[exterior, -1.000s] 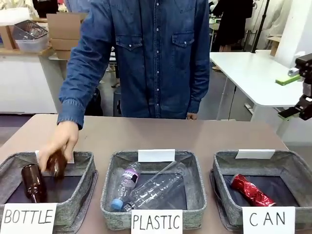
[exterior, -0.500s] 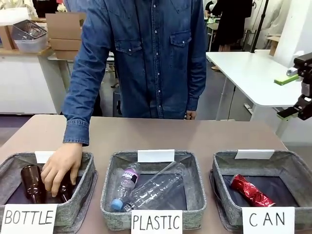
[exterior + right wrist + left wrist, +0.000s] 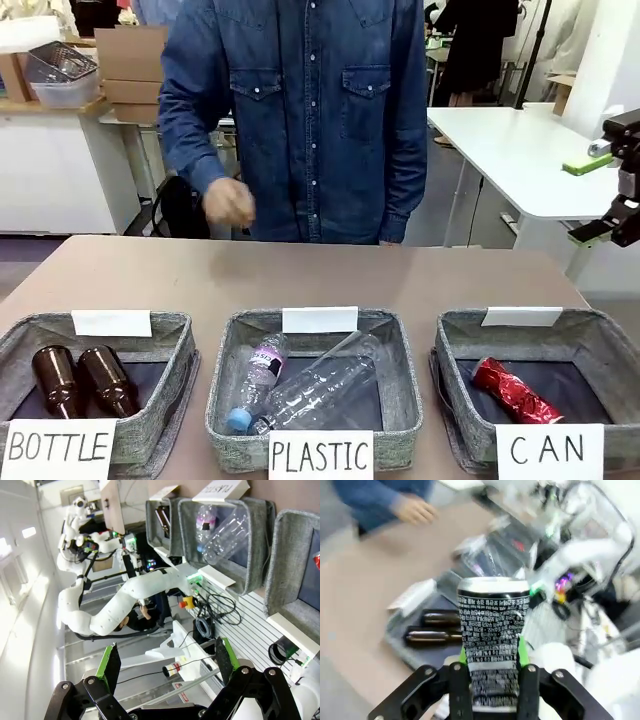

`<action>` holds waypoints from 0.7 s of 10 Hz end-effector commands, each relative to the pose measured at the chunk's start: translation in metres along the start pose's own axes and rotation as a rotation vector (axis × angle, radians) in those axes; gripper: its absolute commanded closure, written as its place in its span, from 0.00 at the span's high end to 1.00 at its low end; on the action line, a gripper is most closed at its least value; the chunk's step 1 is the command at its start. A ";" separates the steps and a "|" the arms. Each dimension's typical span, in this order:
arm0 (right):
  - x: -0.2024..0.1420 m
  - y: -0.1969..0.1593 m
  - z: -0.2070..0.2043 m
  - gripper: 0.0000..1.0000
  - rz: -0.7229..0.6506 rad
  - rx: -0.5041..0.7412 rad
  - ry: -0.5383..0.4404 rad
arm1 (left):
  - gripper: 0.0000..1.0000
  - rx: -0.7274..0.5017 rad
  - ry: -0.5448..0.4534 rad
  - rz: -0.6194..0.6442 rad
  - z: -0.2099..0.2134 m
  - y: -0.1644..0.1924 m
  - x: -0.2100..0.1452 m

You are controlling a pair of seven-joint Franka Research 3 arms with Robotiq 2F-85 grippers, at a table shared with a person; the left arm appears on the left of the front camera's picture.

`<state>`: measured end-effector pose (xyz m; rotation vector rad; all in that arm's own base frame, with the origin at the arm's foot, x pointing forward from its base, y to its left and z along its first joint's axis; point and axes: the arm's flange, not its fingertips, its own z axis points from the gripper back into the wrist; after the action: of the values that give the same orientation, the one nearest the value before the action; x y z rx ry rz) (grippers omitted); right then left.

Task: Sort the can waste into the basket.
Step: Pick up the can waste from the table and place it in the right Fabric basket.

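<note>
While the red can (image 3: 515, 391) is already lying in the basket (image 3: 463, 345) signed "CAN", the dark can (image 3: 492, 630) is gripped upright by the left gripper (image 3: 493, 666) and is judged left to be dropped there, the right gripper (image 3: 165, 662) being spread wide and empty.

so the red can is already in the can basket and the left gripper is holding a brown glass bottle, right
Not quite. The red can does lie in the CAN basket, as the front view shows. But the left gripper is shut on a dark can with white print and a silver top, not a brown glass bottle; the left wrist view shows it. The two brown bottles lie in the BOTTLE basket.
</note>
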<state>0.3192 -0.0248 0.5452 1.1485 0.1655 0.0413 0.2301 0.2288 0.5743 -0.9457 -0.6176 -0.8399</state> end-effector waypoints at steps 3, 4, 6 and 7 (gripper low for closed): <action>-0.001 -0.001 0.001 1.00 0.027 -0.002 0.007 | 0.38 -0.229 0.300 -0.100 -0.191 0.004 0.054; -0.001 -0.001 0.001 1.00 0.027 -0.002 0.007 | 0.38 -0.288 0.349 -0.146 -0.233 -0.008 0.060; -0.001 -0.001 0.001 1.00 0.027 -0.002 0.007 | 0.38 -0.326 0.423 -0.225 -0.327 -0.040 0.064; -0.001 -0.001 0.001 1.00 0.027 -0.002 0.007 | 0.38 -0.326 0.402 -0.237 -0.364 -0.053 0.066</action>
<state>0.3192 -0.0245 0.5451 1.1476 0.1660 0.0418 0.2584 -0.1075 0.4870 -0.9705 -0.2054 -1.3445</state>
